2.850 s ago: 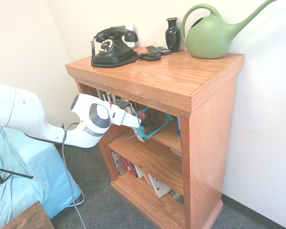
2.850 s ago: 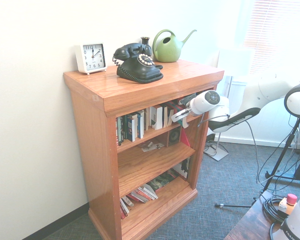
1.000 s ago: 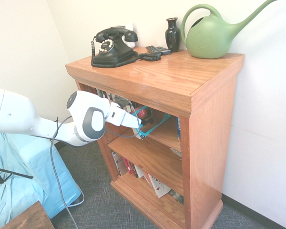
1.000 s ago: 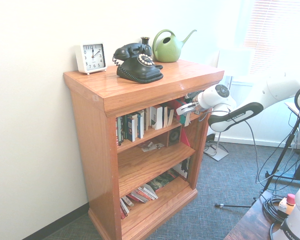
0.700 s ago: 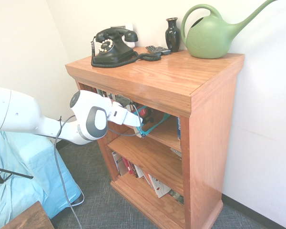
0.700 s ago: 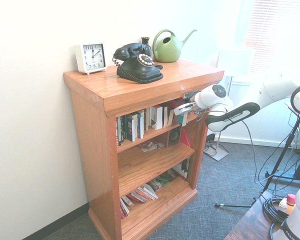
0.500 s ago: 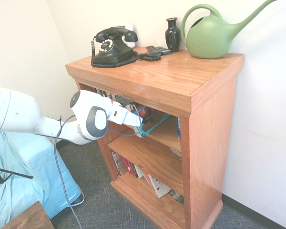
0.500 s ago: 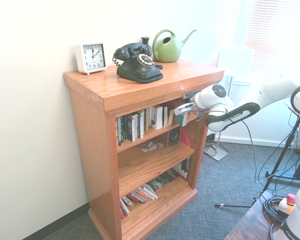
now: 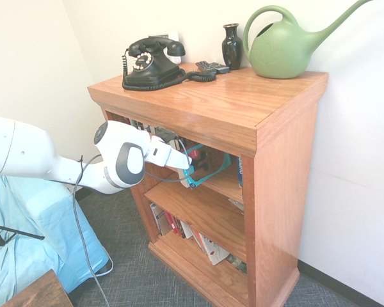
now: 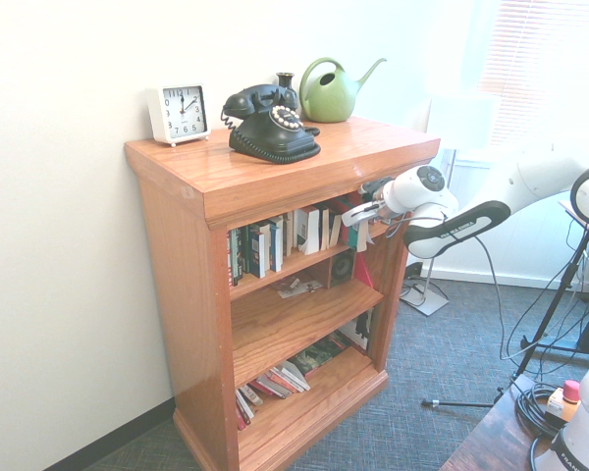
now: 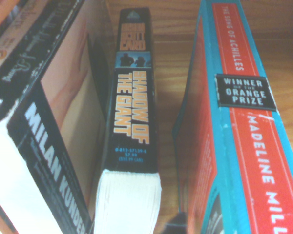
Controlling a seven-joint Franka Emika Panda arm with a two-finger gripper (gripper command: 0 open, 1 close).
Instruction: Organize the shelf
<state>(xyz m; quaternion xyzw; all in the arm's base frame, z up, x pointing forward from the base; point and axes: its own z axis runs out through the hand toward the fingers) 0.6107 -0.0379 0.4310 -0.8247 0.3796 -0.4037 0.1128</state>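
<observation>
1. The shelf [image 9: 269, 121], a reddish-brown bookcase, stands upright against the white wall, its open front facing me.
2. Books [image 10: 275, 242] stand along its top level, a teal and red book [image 9: 208, 171] leaning among them; more books [image 10: 280, 381] lie on the bottom level.
3. My claw [image 9: 187, 167] sits at the top level beside the teal book; I cannot tell whether it is parted or gripping.

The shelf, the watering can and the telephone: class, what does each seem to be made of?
The shelf: reddish-brown wood, glossy varnish; visible grain and window glare.
The watering can: probably matte green moulded plastic, seamless and softly shaded.
The telephone: glossy black, plastic or bakelite; cannot tell which.
</observation>
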